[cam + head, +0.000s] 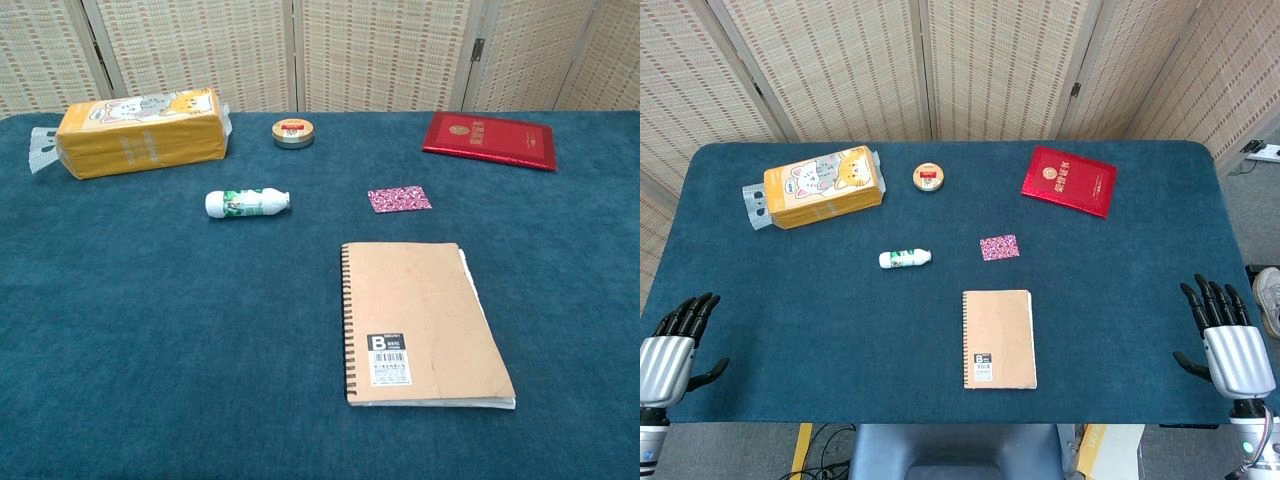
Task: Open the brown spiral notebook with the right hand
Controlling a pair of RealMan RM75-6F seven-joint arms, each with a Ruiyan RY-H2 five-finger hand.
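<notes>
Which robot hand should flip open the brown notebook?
The right hand. The notebook lies right of centre, its free edge facing that hand and its spiral toward the farther left hand.

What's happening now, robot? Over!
Both hands open: left hand, right hand, at table edges. Brown spiral notebook closed, untouched. Nothing in the way.

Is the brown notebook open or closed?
Closed. The brown spiral notebook lies flat with its cover down, spiral on its left, and no hand touches it.
</notes>
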